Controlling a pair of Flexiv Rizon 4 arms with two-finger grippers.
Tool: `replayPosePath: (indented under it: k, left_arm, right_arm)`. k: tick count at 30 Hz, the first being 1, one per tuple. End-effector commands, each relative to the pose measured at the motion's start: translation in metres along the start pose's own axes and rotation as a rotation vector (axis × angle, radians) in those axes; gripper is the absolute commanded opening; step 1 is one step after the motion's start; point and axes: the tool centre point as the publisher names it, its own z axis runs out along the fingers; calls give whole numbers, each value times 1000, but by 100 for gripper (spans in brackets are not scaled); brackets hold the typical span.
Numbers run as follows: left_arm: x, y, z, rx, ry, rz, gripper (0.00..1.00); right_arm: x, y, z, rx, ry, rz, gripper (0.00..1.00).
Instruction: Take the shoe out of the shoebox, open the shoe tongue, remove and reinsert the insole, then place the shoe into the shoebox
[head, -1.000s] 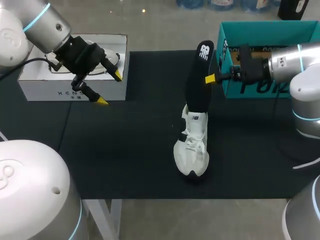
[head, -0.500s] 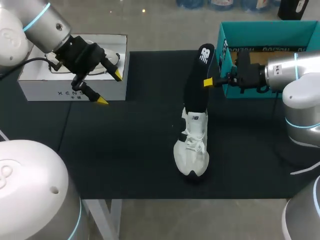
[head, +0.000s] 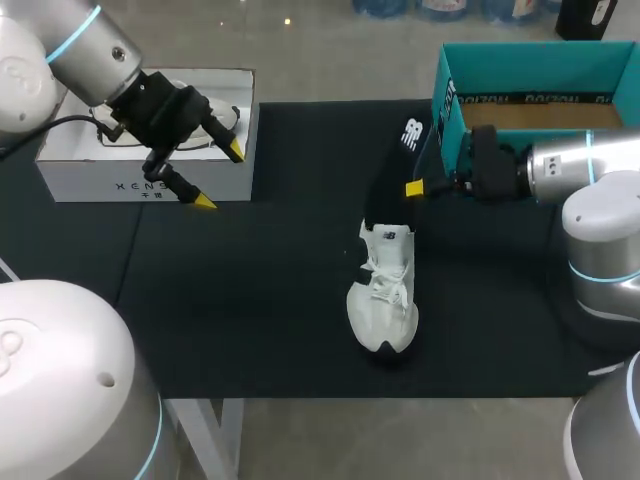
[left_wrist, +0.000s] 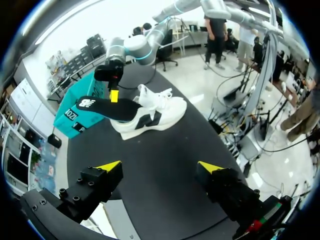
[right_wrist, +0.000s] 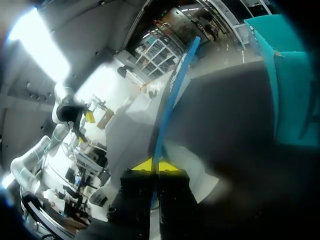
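Note:
A white shoe (head: 383, 292) lies on the black mat, toe toward the front edge. A black insole (head: 392, 178) slants up out of its opening, lower end inside the shoe. My right gripper (head: 415, 187) is shut on the insole's edge partway up. In the right wrist view the insole (right_wrist: 173, 98) runs edge-on between the shut yellow tips (right_wrist: 156, 165). The teal shoebox (head: 452, 92) stands open at the back right. My left gripper (head: 218, 176) hangs open and empty in front of a white box, far from the shoe (left_wrist: 150, 112); its view shows the insole (left_wrist: 107, 108) too.
A white box (head: 100, 185) sits at the back left, just behind my left gripper (left_wrist: 160, 167). The black mat (head: 250, 300) covers the table between the two boxes, and the table's front edge runs close below the shoe's toe.
My right gripper has moved down and slightly toward the front with the insole, which now leans lower and sits deeper in the shoe. The left arm has stayed still.

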Motion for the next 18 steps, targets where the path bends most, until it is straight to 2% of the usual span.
replayPosePath:
  k: [1,8,18]
  left_arm:
    - [0,0,0,-2,1,0,100]
    - [0,0,0,-2,1,0,100]
    - [0,0,0,-2,1,0,100]
  right_arm:
    - [3,-13,-2,-5,-9,6,0]
    - [3,-19,-2,22,-14,11,0]
    - [3,-45,15,83,7,37,0]
